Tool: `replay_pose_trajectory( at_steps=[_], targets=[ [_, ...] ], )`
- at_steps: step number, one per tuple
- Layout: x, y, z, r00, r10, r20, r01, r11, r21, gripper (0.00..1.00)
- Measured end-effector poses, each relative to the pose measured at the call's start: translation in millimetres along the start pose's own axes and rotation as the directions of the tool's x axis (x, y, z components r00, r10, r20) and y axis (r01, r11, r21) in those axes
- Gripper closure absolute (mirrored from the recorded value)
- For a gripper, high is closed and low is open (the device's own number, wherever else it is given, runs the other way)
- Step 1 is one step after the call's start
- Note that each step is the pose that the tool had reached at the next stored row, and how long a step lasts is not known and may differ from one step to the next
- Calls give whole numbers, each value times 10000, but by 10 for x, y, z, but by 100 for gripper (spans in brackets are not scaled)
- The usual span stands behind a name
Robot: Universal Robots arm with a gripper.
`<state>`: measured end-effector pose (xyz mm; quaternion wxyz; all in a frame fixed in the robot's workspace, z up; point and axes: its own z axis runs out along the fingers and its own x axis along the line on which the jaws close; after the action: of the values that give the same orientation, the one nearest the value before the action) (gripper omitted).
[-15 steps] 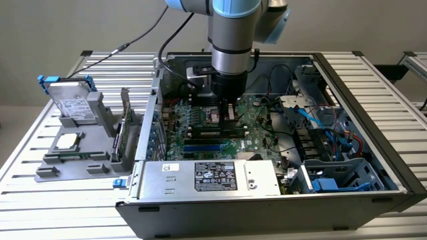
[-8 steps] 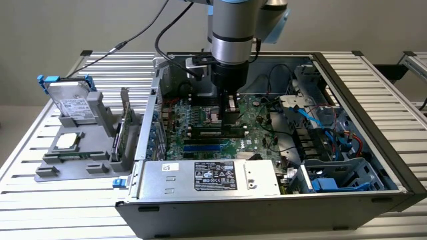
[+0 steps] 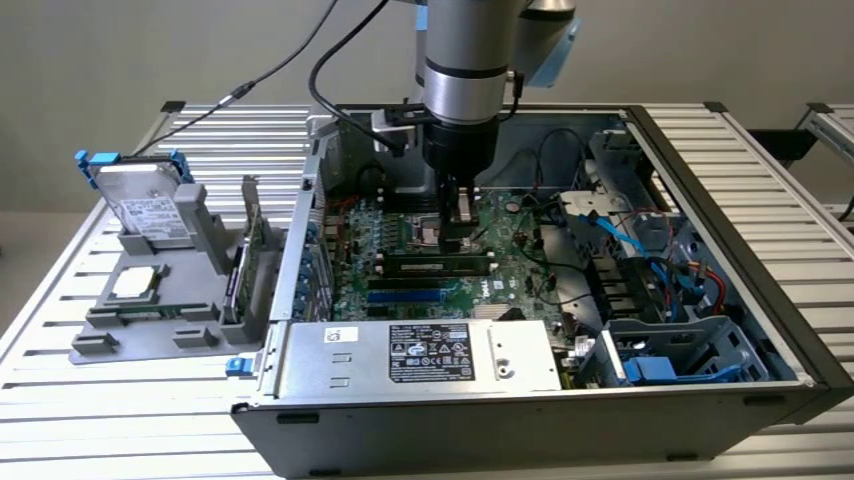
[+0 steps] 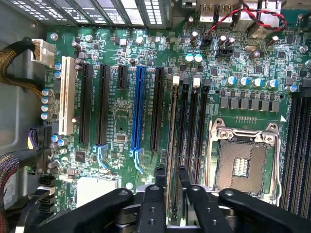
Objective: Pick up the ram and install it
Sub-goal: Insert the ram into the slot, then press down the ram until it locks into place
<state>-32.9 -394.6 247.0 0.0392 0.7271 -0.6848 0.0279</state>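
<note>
Slatted table (image 3: 80, 420), one open case (image 3: 747, 200), one ram (image 4: 172, 131), one hand (image 4: 171, 169) at it

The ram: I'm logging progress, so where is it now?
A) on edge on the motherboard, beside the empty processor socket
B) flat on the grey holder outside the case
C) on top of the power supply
A: the ram stands on edge on the motherboard, next to the empty processor socket and directly under the end effector.
</note>
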Motion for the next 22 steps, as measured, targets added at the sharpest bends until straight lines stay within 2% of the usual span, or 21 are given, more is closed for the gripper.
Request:
replay_pose_trajectory(
  at_steps=[2,3,19,22],
  targets=[
    [0,0,0,10000,0,0,0,10000,0,87],
    [0,0,0,10000,0,0,0,10000,0,90],
    [0,0,0,10000,0,0,0,10000,0,90],
    [14,-34,0,10000,0,-2,0,10000,-2,90]
  ],
)
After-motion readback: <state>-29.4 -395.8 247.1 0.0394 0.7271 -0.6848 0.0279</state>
